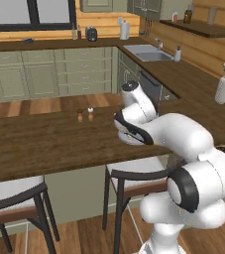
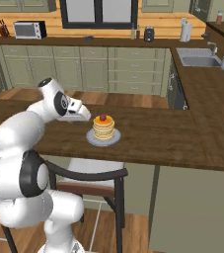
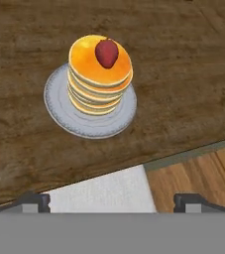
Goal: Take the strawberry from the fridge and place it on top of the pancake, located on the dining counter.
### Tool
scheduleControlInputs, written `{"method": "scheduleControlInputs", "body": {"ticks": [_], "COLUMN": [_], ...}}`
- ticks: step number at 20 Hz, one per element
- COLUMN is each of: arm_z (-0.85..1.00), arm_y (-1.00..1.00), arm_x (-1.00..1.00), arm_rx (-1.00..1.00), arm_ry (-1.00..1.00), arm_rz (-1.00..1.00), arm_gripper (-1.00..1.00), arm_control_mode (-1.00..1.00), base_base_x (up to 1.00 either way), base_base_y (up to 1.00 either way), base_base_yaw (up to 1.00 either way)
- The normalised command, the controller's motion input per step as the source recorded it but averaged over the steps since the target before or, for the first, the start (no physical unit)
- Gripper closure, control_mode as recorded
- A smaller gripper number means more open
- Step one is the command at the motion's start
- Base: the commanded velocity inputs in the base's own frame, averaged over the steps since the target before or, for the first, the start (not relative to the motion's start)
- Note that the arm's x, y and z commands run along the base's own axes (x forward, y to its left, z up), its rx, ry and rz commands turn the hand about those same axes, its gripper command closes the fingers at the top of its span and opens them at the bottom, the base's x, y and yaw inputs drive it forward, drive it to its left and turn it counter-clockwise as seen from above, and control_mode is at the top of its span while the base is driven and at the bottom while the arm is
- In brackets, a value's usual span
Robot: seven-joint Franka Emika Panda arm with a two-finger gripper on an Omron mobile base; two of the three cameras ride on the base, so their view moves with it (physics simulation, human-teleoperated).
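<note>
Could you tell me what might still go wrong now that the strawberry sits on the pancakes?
The strawberry lies near the middle of the pancake stack, but a jolt could roll it off. The open gripper hangs close by above the counter's edge; a careless retreat might clip the plate. The plate stands fairly near the dining counter edge.

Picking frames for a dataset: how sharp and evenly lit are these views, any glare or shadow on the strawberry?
Hand view: sharp, even light, strawberry clear on the pancake, no glare. Right base view: softer, strawberry tiny but visible. Left base view: the arm blocks the plate.
</note>
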Motion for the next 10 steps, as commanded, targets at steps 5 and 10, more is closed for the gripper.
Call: {"method": "scheduleControlInputs", "body": {"ticks": [5, 10], "arm_z": [0.45, 0.37], "arm_y": [0.62, 0.28], "arm_x": [-1.00, -1.00], "arm_rx": [-0.18, -0.01], "arm_ry": [0.00, 0.10], "arm_rz": [-0.05, -0.07], "arm_gripper": [-1.00, -1.00], "arm_control_mode": [-1.00, -1.00], "base_base_x": [0.00, 0.00], "base_base_y": [0.00, 0.00], "base_base_yaw": [0.00, 0.00]}}
